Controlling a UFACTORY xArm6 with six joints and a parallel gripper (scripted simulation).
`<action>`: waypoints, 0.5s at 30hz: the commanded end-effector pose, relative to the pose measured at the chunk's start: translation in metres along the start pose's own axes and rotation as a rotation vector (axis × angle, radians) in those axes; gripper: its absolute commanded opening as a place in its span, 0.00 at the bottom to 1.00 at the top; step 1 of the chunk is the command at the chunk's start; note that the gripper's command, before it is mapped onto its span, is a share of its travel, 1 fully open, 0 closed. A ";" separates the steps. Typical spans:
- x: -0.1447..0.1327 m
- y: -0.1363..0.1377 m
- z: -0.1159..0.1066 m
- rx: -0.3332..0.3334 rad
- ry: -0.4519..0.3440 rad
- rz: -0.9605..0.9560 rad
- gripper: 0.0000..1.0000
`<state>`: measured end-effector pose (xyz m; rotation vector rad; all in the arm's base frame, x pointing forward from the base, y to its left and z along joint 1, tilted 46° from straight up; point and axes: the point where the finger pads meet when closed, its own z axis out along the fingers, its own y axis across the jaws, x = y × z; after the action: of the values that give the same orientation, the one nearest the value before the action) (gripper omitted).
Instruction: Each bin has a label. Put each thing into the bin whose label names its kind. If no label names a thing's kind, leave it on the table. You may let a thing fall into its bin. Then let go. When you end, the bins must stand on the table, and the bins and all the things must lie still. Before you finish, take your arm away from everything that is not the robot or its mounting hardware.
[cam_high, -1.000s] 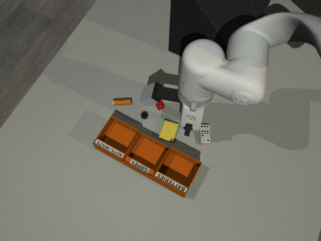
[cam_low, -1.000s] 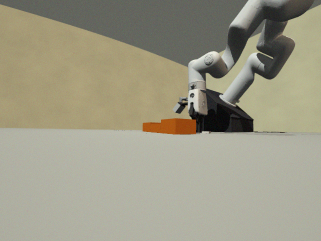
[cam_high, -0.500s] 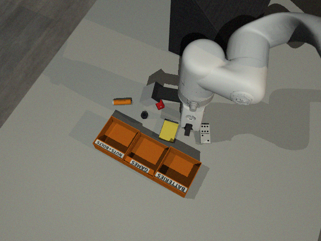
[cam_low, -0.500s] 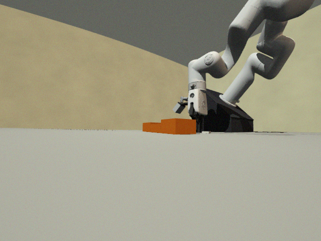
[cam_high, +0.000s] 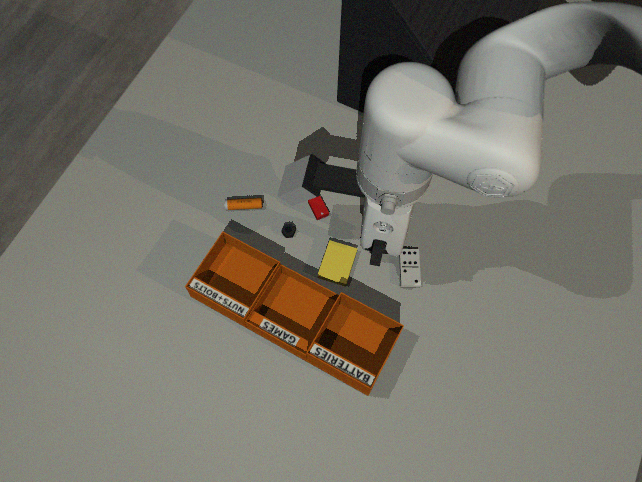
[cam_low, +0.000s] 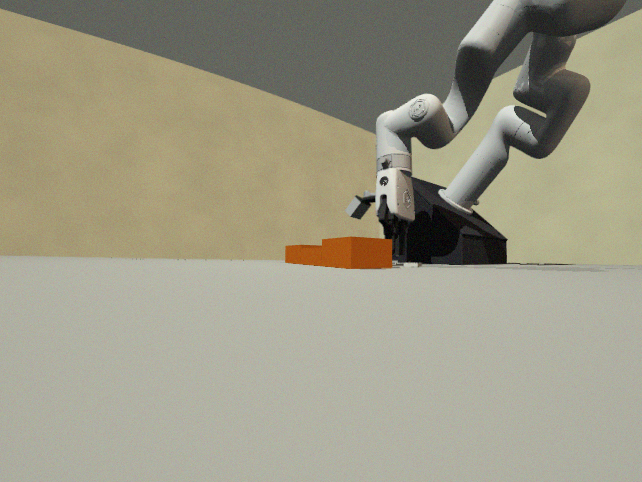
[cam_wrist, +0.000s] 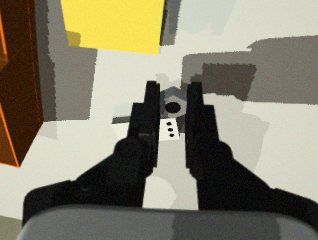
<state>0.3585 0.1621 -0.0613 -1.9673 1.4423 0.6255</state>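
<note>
We see the gripper (cam_high: 377, 255) closed narrowly on a small grey hex nut (cam_wrist: 172, 104), which sits pinched between the black fingertips in the wrist view, its dark bore facing the camera. From the top view the nut itself is hidden under the gripper body. In the exterior view the gripper (cam_low: 392, 228) hangs low beside the bins, and we cannot tell from that view whether the nut is off the tabletop (cam_high: 155, 425).

A white domino (cam_high: 410, 266) lies flat on the tabletop just beside the gripper, on the side toward the right edge. In the wrist view part of the domino (cam_wrist: 169, 130) shows below and between the fingers, three black pips visible.

A yellow card box (cam_high: 338, 260) lies on the other side of the gripper, close to the back wall of the middle bin. Three orange bins stand joined in a diagonal row nearer the front edge: NUTS+BOLTS bin (cam_high: 199, 271), GAMES bin (cam_high: 260, 307) and BATTERIES bin (cam_high: 395, 337). All three look unfilled from above.

Farther toward the back edge, an orange battery (cam_high: 244, 202) lies on its side, a black nut (cam_high: 288, 229) sits near the NUTS+BOLTS bin, and a red die (cam_high: 318, 207) rests near a black block (cam_high: 331, 177).
</note>
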 end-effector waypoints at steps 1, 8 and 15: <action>0.000 -0.001 -0.021 0.001 0.000 0.000 0.00; 0.000 -0.001 -0.037 0.001 0.001 0.000 0.00; 0.000 -0.001 -0.041 0.001 0.001 0.000 0.00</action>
<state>0.3594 0.1356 -0.0352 -1.9673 1.4423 0.6249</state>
